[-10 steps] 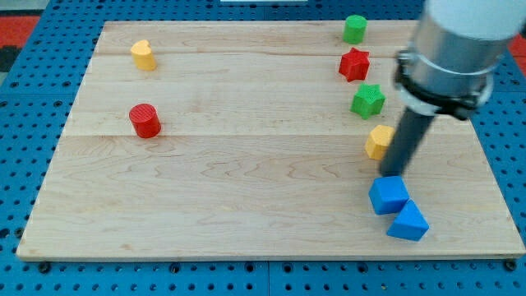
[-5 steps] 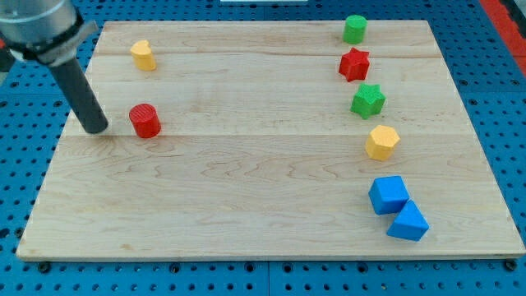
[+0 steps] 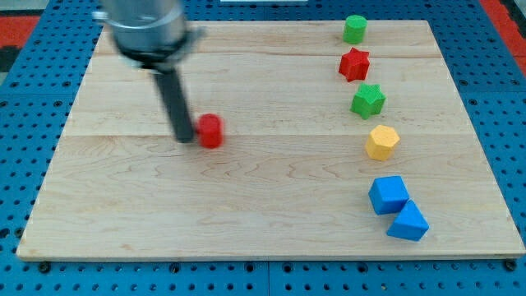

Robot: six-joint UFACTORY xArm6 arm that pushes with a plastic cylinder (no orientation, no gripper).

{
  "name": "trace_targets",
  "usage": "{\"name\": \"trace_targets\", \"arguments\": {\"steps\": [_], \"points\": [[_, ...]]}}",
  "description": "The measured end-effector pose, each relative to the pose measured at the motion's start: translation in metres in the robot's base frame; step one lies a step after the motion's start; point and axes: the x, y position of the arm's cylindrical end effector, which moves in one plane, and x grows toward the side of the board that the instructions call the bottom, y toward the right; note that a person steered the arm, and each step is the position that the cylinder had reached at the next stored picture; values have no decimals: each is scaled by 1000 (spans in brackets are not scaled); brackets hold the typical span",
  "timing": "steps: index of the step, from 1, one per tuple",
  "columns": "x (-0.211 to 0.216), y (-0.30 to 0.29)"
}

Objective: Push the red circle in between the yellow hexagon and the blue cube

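The red circle (image 3: pixel 211 131) sits a little left of the board's middle. My tip (image 3: pixel 185 137) is right against its left side. The yellow hexagon (image 3: pixel 382 142) lies at the view's right, and the blue cube (image 3: pixel 388 195) lies just below it with a small gap between them. The rod and arm rise toward the view's upper left and hide the board's top left part.
A blue wedge-shaped block (image 3: pixel 408 222) touches the blue cube's lower right. A green star (image 3: pixel 367 100), a red star (image 3: pixel 354 63) and a green cylinder (image 3: pixel 354 29) line up above the yellow hexagon. The wooden board (image 3: pixel 246 222) lies on a blue pegboard.
My tip swung from the blue cube over to the red circle's left, then pushed it rightward across the board. A yellow block at the top left is now hidden by the arm.
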Motion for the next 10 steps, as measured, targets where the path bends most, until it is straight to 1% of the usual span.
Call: {"name": "trace_targets", "arguments": {"steps": [1, 2, 3, 5, 6, 9, 10], "points": [[-4, 65], [-31, 34], [-30, 82], [-2, 138], [18, 175], [28, 192], [27, 187]]}}
